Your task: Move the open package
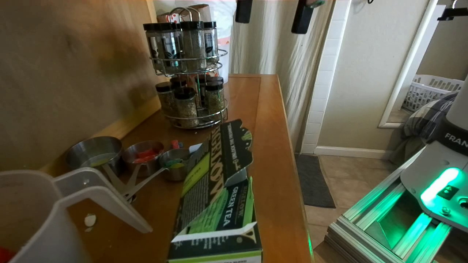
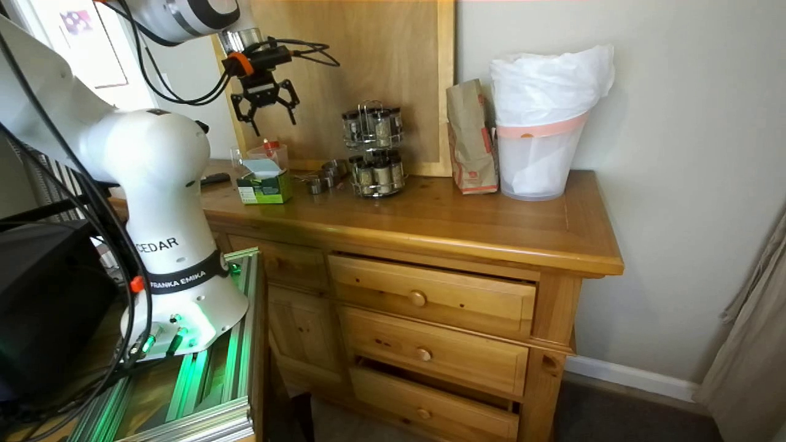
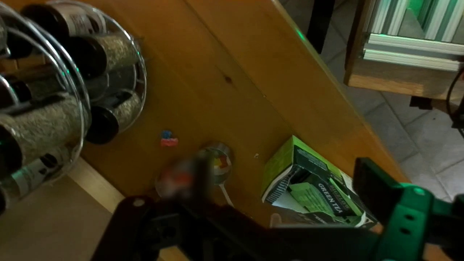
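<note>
The open package is a dark and light green tea box [image 1: 204, 179] lying on the wooden dresser top, lid flap raised, with green tea packets inside. It also shows in an exterior view [image 2: 270, 189] and in the wrist view [image 3: 308, 159], lower right. My gripper [image 2: 276, 128] is open and empty, high above the box with fingers pointing down. Its fingertips also show at the top of an exterior view [image 1: 271, 25]. In the wrist view the spread jaws [image 3: 282, 163] frame the box from above without touching it; the gripper body hides the box's near end.
A wire spice rack [image 2: 374, 147] stands beyond the box. Metal measuring cups [image 1: 95, 153] and a plastic pitcher [image 1: 29, 208] stand beside it along the wooden board. A paper bag [image 2: 471, 141] and a lined bin [image 2: 540, 159] are farther along. The dresser edge [image 1: 292, 164] runs near the box.
</note>
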Controlling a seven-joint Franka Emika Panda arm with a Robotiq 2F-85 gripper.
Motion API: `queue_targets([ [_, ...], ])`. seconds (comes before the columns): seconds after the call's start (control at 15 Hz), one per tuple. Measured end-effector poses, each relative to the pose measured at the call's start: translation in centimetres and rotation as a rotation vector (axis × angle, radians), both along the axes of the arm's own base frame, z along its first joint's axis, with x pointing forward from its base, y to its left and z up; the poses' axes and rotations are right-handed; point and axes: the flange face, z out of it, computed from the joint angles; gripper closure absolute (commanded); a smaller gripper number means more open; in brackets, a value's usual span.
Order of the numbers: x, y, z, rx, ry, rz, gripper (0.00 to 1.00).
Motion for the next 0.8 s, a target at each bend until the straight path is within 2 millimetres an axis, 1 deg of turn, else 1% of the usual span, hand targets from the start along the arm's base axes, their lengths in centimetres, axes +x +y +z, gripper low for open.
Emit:
queue_targets([
  [0.27, -1.2, 1.5, -0.8, 0.046, -0.040, 0.207, 0.00],
  [0.6, -1.8, 4.1, -1.3, 0.124, -0.087, 0.452, 0.00],
  [0.8, -2.1, 5.0, -2.4, 0.158, -0.056, 0.539, 0.00],
])
